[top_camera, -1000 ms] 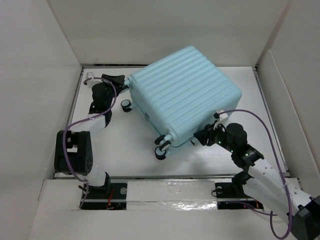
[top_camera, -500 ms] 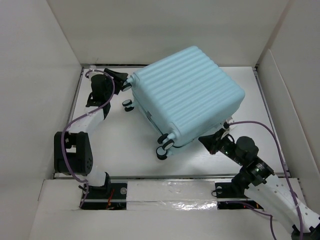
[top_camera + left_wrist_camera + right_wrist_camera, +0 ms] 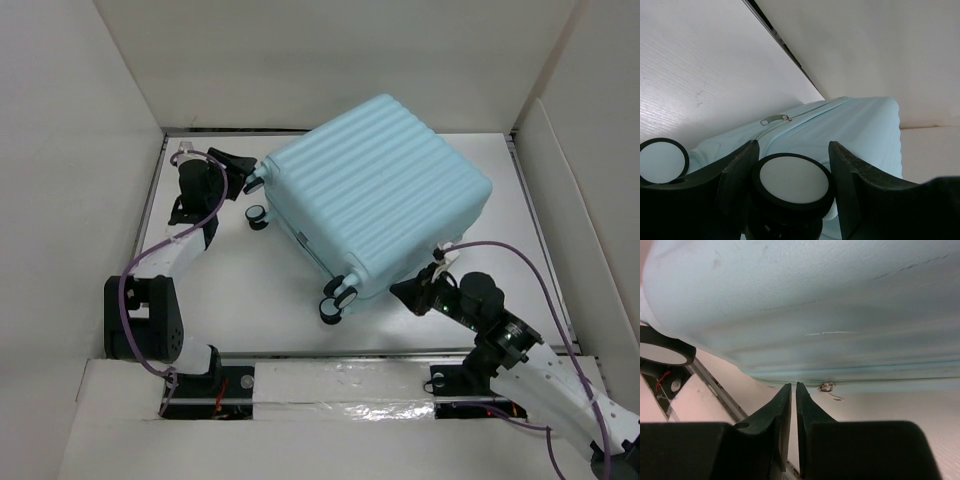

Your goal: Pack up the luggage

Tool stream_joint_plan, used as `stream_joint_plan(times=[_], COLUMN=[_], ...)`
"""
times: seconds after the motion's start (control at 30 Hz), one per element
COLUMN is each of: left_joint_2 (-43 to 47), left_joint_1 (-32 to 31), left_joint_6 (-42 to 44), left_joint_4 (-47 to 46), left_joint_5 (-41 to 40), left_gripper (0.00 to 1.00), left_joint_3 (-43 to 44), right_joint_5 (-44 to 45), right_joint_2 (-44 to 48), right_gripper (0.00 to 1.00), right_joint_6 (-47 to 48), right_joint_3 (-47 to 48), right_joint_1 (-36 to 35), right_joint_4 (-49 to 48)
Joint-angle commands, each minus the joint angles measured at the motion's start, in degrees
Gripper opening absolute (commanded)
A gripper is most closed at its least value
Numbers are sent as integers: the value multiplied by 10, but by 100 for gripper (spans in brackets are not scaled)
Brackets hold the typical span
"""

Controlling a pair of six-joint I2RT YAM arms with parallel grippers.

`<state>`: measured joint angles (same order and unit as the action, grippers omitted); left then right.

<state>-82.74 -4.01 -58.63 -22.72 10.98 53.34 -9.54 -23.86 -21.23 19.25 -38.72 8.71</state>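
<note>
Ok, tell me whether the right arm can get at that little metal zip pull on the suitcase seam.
Probably yes: the right pincer points nearly at the zip pull on the luggage, nothing between them. Its jaws stand shut, though, and must open first.

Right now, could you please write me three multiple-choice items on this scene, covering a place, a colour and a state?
1. The left gripper straddles: A a caster wheel; B a bottle; C nothing.
2. The luggage shell is: A red; B pale aqua; C black.
3. The luggage is: A open flat; B closed; C half open.
Key: 1 A, the wheel fills the gap between its fingers; 2 B, the ribbed shell looks aqua in every view; 3 B, its halves meet and no lining shows.
</note>
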Motion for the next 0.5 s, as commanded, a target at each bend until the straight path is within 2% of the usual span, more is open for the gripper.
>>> stream_joint_plan(times=[0.0, 0.03, 0.07, 0.13, 0.47], left_joint_2=[50, 49, 49, 43, 1], left_joint_1=[9, 9, 15, 15, 15], left_joint_6=[-49, -50, -50, -49, -36], left_joint_4=[-164, -164, -165, -164, -153], left_joint_5=[62, 63, 62, 60, 48], left_gripper=[0, 0, 0, 0, 0], left_joint_3=[0, -3, -10, -13, 0], right_joint_5=[27, 32, 37, 48, 93], right_joint_2=[-21, -24, -29, -35, -16], right_gripper=[14, 15, 24, 34, 47], right_joint_6=[-6, -7, -11, -14, -64], right_joint_3=[-1, 0, 1, 1, -37], right_joint_1=[-18, -18, -18, -18, -23], right_joint_4=[-9, -10, -9, -7, -16])
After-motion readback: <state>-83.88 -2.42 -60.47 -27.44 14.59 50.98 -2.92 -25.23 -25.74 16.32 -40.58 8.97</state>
